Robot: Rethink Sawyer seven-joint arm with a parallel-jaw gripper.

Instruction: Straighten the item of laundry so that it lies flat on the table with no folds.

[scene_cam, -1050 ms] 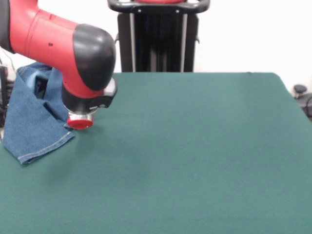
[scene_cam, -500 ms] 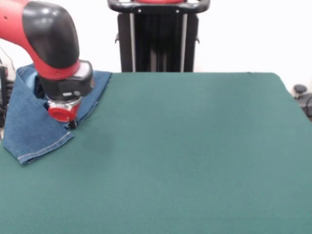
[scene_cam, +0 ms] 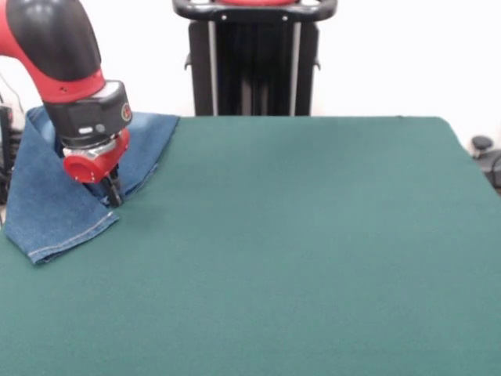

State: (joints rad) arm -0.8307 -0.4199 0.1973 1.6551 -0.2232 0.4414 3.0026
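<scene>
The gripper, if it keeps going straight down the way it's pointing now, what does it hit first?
Most likely the jeans. The gripper points down over their inner edge, close above the denim. Depth is unclear in this one view, so it might instead land on the table just beside that edge.

I see the blue denim jeans folded at the table's 10 o'clock corner, hemmed leg overlapping.

We see a plain white wall behind, and small dark rounded objects at the right edge.
</scene>
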